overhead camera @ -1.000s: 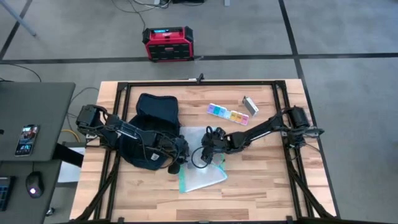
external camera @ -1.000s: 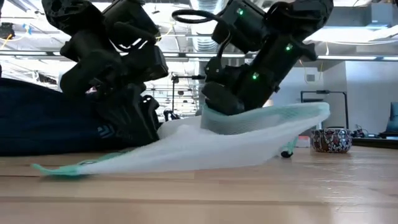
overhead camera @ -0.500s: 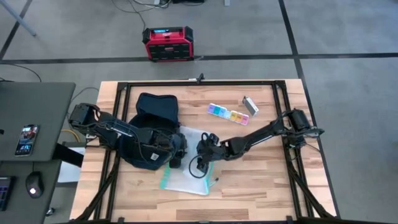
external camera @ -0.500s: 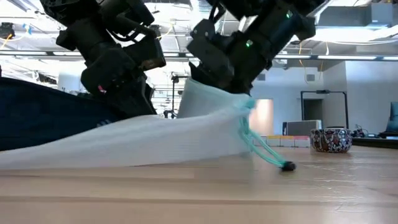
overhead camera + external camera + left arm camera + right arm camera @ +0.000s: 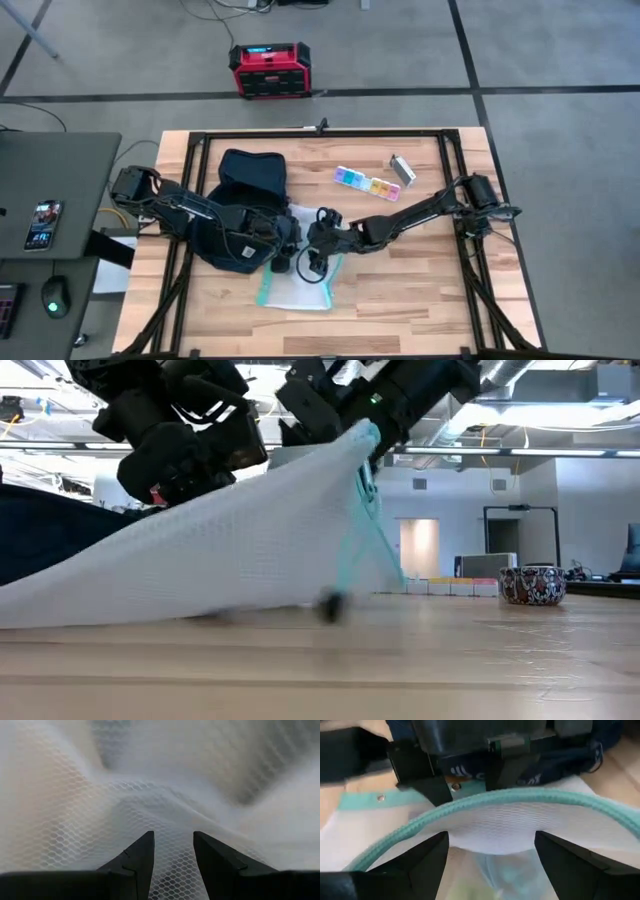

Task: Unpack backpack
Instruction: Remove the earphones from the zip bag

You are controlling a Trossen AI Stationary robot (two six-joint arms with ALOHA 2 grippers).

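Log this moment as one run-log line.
task: unpack | right gripper: open at white mesh bag with teal trim | left gripper: on same bag, at dark navy fabric backpack | multicoloured pill organiser: on table, apart

backpack (image 5: pixel 245 195) left on table (image 5: pixel 400 300), mesh bag (image 5: pixel 295 285) beside it, pill organizer (image 5: pixel 366 183) behind

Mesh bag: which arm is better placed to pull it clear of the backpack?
Right. Right gripper is open at the mesh bag's raised teal rim, on the side away from the backpack; left gripper sits at the backpack's mouth.
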